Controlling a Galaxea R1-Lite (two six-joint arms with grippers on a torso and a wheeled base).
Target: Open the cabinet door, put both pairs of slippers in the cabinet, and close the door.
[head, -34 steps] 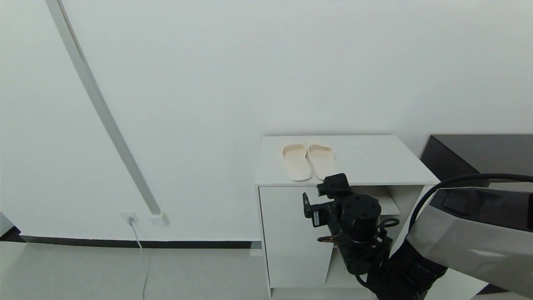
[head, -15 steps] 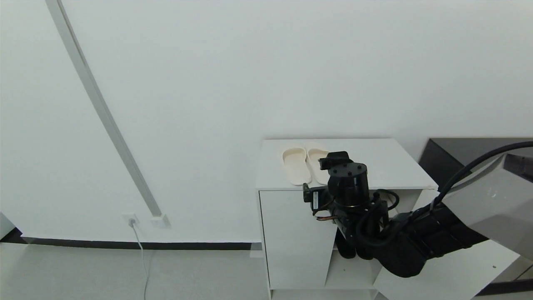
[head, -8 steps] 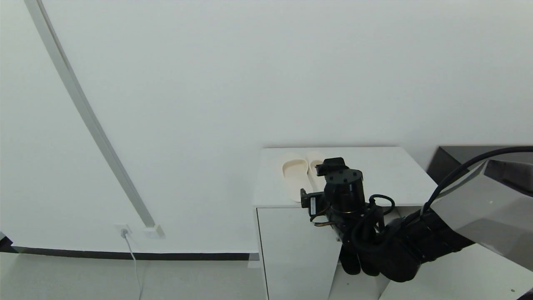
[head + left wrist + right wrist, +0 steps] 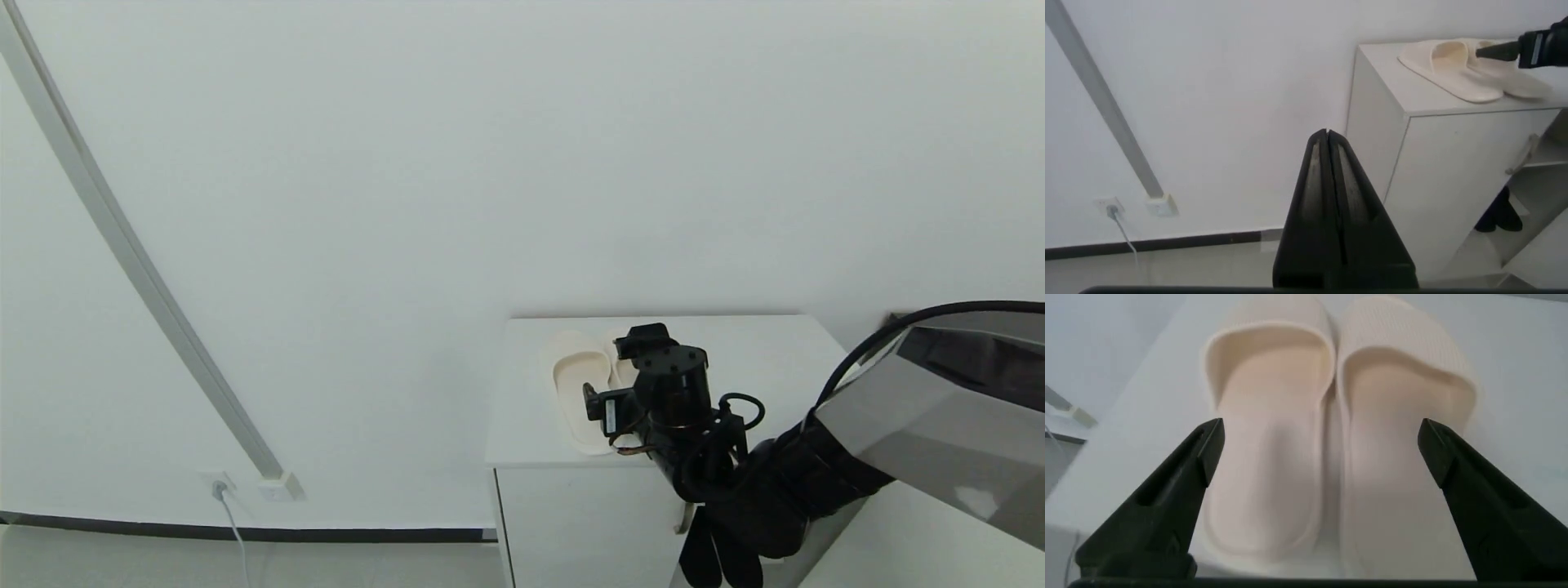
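Right gripper (image 4: 1320, 437) spread wide, straddling both cream slippers (image 4: 1270, 449) near the cabinet top's (image 4: 759, 359) front edge. Risk: an uneven squeeze catches one only, and the other could slide off that edge.

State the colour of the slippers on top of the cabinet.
The slippers are plain cream, clearest in the right wrist view.

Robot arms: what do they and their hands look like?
The right arm has a glossy grey angular shell, then a black wrist with black cables and a white label. The right hand and left hand have flat tapering black fingers.
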